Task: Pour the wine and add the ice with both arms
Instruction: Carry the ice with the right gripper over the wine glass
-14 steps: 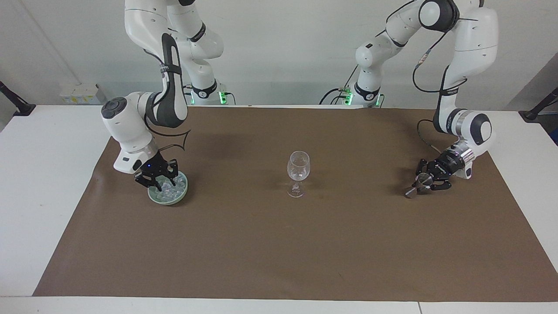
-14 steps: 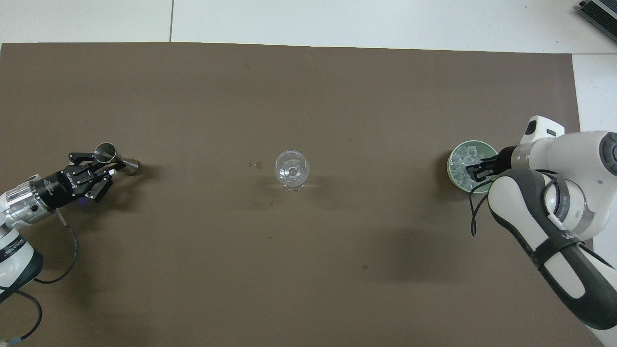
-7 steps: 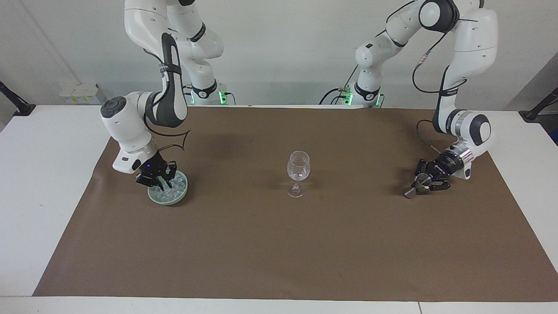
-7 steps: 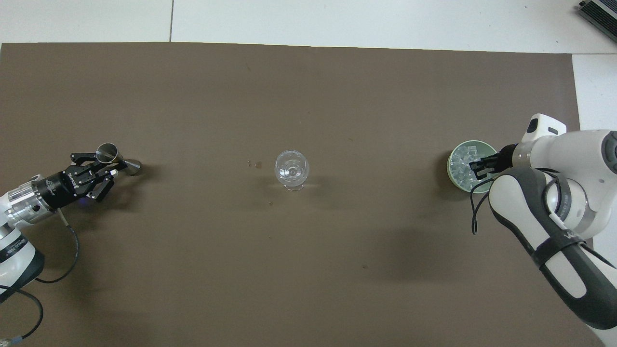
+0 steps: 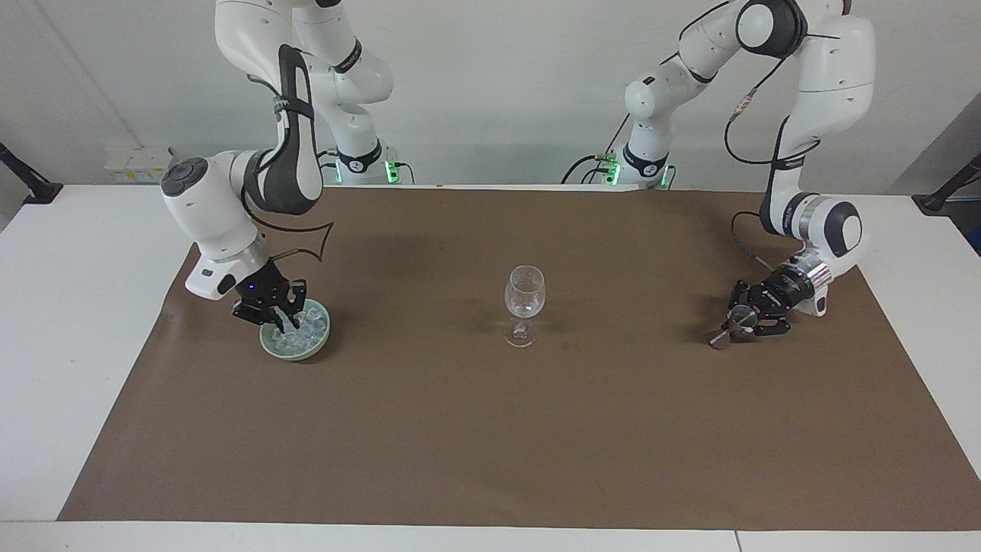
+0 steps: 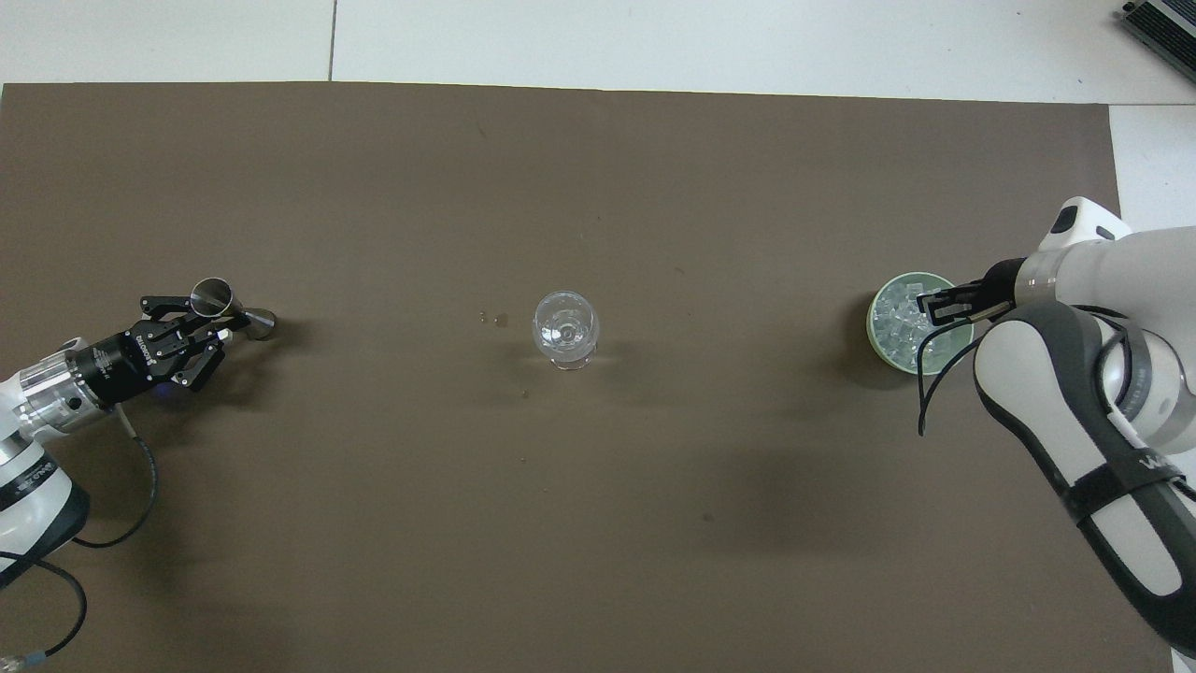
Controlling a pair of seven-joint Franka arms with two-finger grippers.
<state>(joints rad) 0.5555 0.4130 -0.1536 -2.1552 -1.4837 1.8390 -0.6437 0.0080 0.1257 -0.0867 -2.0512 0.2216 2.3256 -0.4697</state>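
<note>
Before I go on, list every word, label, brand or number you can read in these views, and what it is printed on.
No text can be read for certain.
Left gripper: white print on its black body, too small to read.
Left arm: dark lettering on the white link, too blurred to read.
Right arm: light letters on the black band, cut off, unreadable.
Wine glass, bowl, metal jigger: no markings seen.

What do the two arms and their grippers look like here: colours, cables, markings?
Both arms are glossy white, rounded links with grey-black joint caps. The right arm carries a dark strap-like band and a thin black cable; the left arm has black cables looping along it and a silver wrist ring. Both grippers are black linkages, right gripper, left gripper. Green lights glow at the bases.
</note>
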